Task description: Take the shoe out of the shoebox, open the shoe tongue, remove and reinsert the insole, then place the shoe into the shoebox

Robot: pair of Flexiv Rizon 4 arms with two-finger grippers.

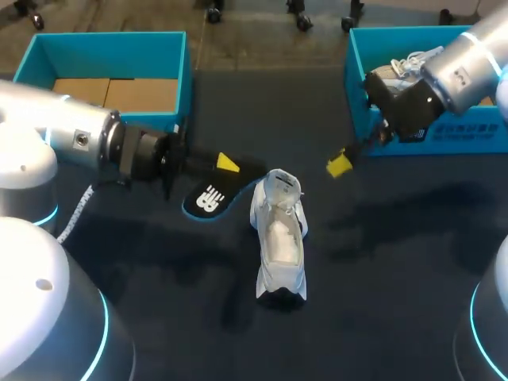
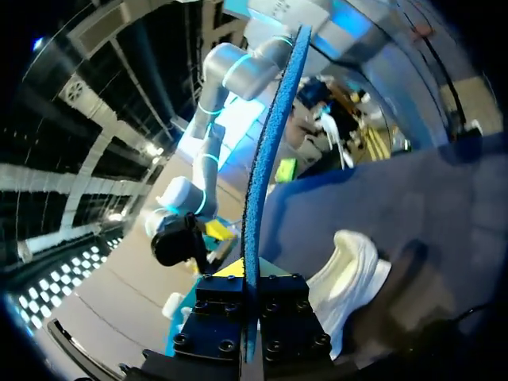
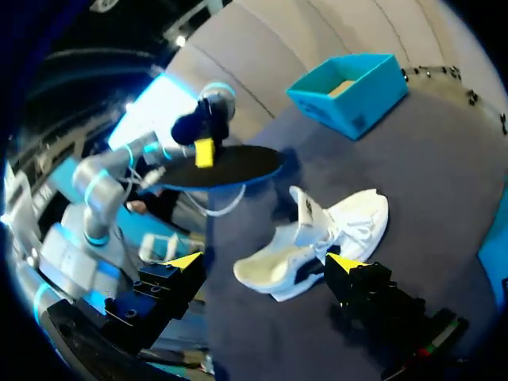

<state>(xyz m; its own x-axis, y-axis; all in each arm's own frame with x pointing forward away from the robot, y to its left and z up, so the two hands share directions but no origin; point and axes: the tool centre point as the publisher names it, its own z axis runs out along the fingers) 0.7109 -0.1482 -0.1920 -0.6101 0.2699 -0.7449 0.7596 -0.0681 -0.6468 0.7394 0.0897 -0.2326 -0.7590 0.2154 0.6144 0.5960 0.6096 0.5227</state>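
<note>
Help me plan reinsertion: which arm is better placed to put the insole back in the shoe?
Left. Its hand grips the insole beside the shoe; the right hand is open, empty, farther off.

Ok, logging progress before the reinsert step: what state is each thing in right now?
insole: out of the shoe, held off the table
shoe: standing on the table, outside both shoeboxes
left shoebox: open, no shoe inside
right shoebox: open
left pincer: shut on the insole
right pincer: open, empty

One white shoe (image 1: 279,238), one black insole (image 1: 213,198) and two teal shoeboxes, the left box (image 1: 111,55) and the right box (image 1: 468,136), are counted on the table (image 1: 397,278).
</note>
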